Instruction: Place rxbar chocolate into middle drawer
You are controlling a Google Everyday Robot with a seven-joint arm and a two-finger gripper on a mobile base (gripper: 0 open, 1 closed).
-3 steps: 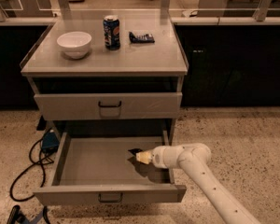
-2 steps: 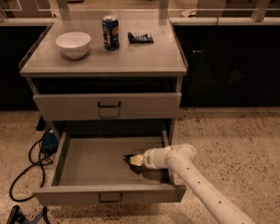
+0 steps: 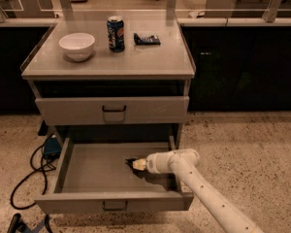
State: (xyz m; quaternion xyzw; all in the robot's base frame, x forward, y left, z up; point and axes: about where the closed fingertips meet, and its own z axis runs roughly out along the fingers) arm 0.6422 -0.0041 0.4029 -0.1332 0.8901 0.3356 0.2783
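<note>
The middle drawer [image 3: 94, 171] is pulled open at the bottom of the grey cabinet, its front and dark handle facing me. My gripper [image 3: 134, 163] reaches in from the lower right on a white arm and hangs just above the drawer floor, right of centre. It is shut on a small dark flat piece at its tip, which looks like the rxbar chocolate [image 3: 131, 162]; most of the bar is hidden by the gripper.
On the cabinet top stand a white bowl [image 3: 77, 45], a blue can [image 3: 116, 33] and a dark blue wrapped bar [image 3: 147, 39]. The drawer above [image 3: 150, 109] is closed. A blue box and black cable [image 3: 51, 147] lie on the floor to the left.
My gripper has moved left, further into the open drawer, still holding the dark piece. The things on the cabinet top have not moved.
</note>
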